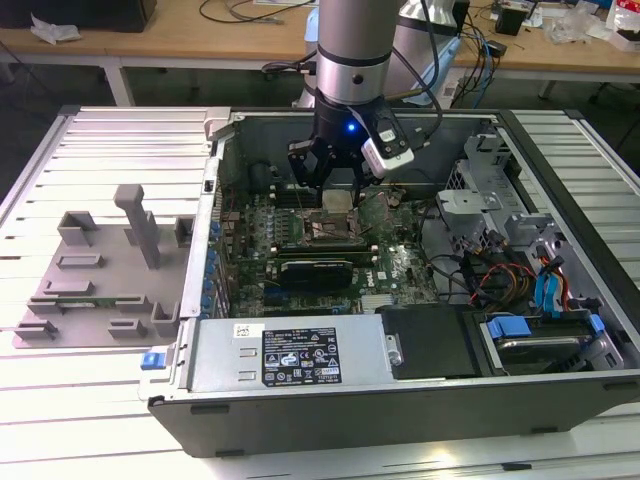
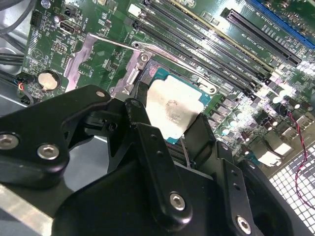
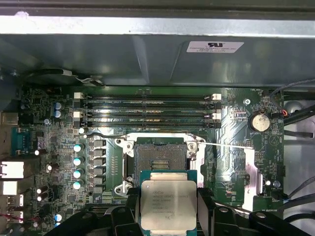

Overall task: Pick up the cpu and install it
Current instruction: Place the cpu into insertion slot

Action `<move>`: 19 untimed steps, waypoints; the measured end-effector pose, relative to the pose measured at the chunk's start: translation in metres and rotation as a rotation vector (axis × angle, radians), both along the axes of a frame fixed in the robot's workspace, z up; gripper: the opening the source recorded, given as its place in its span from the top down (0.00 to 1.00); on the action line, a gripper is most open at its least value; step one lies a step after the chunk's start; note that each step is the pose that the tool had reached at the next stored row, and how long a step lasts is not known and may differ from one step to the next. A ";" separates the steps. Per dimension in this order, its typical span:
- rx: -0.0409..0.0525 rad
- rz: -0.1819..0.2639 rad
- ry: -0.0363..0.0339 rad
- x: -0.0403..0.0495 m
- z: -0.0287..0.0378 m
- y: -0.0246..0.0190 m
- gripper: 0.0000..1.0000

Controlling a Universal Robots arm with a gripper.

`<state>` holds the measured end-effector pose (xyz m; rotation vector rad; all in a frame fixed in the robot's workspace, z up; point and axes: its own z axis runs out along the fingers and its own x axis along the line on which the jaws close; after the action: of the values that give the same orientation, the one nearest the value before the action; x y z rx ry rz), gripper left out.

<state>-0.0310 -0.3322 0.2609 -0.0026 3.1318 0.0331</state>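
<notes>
- Silver-topped cpu (image 3: 168, 204) clamped by two opposite edges in the closed pincer (image 3: 168, 209). Could slip or tilt under a light grip on so thin a rim.
- Held close above the board at the open socket (image 3: 160, 158), not yet seated. Risks bent contacts if set down skewed, off-square or wrongly turned.
- Could catch the pincer on the opened load plate (image 2: 78, 61) or the thin lever (image 3: 224, 144), both just beside the socket.
- Farther off, memory slots (image 3: 147, 105) and the grey case wall (image 3: 147, 59). Little room there for a sideways correction without a knock.
</notes>
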 end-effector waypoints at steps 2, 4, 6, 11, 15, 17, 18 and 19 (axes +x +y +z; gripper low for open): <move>0.0000 0.000 0.0000 0.0000 -0.0001 0.0000 0.45; 0.0000 0.000 0.0000 0.0000 -0.0001 0.0000 0.45; -0.0001 0.000 0.0000 0.0000 -0.0001 0.0000 0.45; -0.0001 -0.060 0.0000 0.0000 -0.0003 0.0000 0.45; -0.0001 -0.195 0.0000 0.0000 -0.0007 0.0000 0.45; 0.0000 -0.245 0.0000 0.0000 -0.0009 0.0000 0.45; 0.0000 -0.274 0.0000 0.0000 -0.0010 0.0000 0.45; 0.0000 -0.305 0.0000 0.0000 -0.0011 0.0000 0.45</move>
<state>-0.0310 -0.3322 0.2598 0.4732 3.0928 0.0303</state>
